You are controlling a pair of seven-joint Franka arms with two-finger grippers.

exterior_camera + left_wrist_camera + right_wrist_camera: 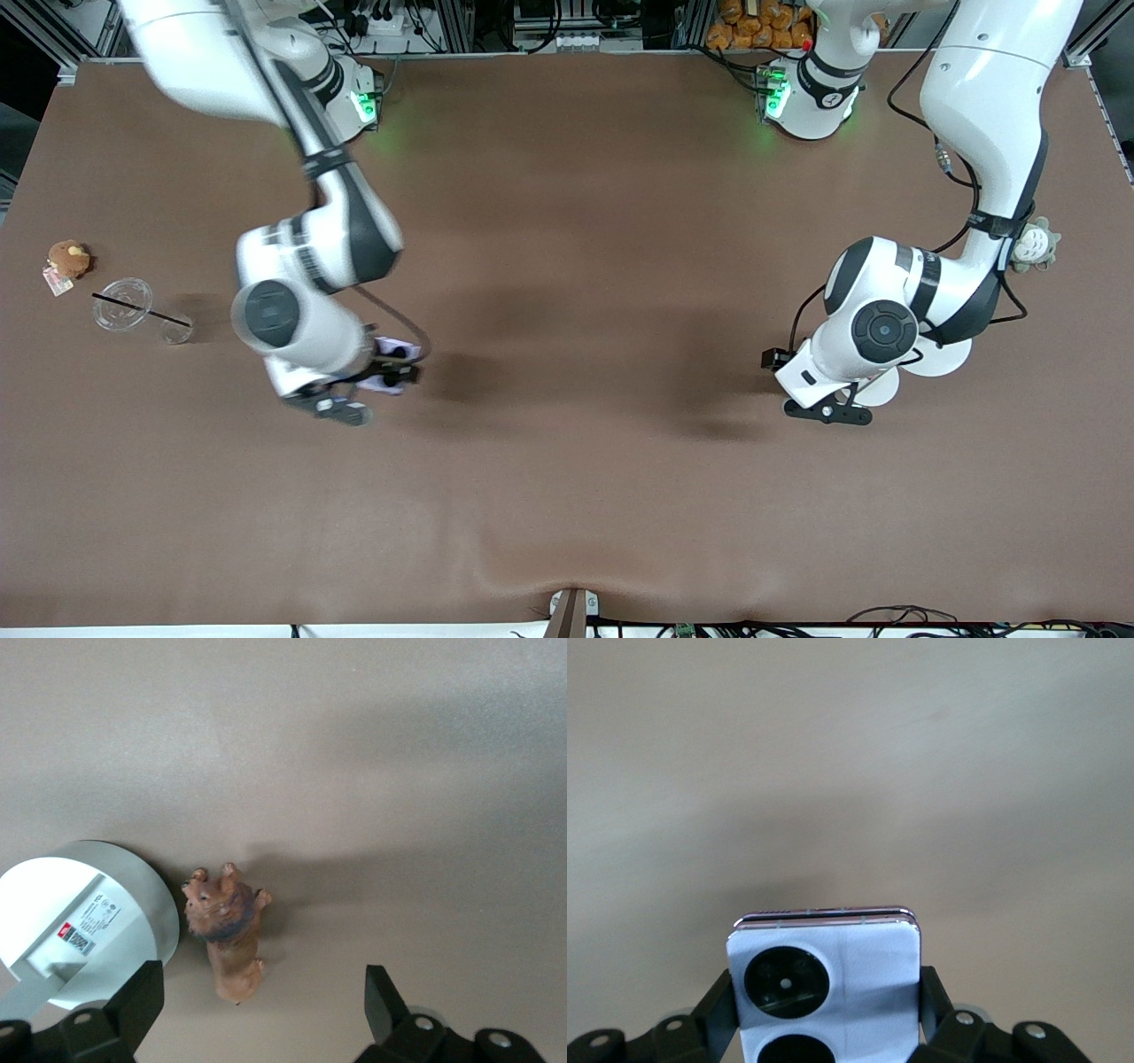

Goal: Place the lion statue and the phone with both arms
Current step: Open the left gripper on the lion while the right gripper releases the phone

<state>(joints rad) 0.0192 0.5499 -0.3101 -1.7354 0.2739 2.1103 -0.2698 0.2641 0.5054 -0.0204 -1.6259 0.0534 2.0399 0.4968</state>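
Note:
The lion statue [226, 930], a small reddish-brown figurine, lies on the brown table next to a white round disc [133, 895]. My left gripper [261, 1005] hangs open just above it, the lion's hind end between the black fingers [142, 1001]. In the front view the left gripper [828, 409] is toward the left arm's end of the table and hides the lion. My right gripper [826, 997] is shut on the pale lavender phone [859, 966], its black camera circles facing the camera. In the front view the phone [390, 346] sits in the right gripper [390, 368] well above the table.
A brown plush with a tag [68, 259] and a clear cup with a straw [124, 304] lie at the right arm's end. White discs [943, 356] lie under the left arm. A grey-green plush [1033, 244] sits by it.

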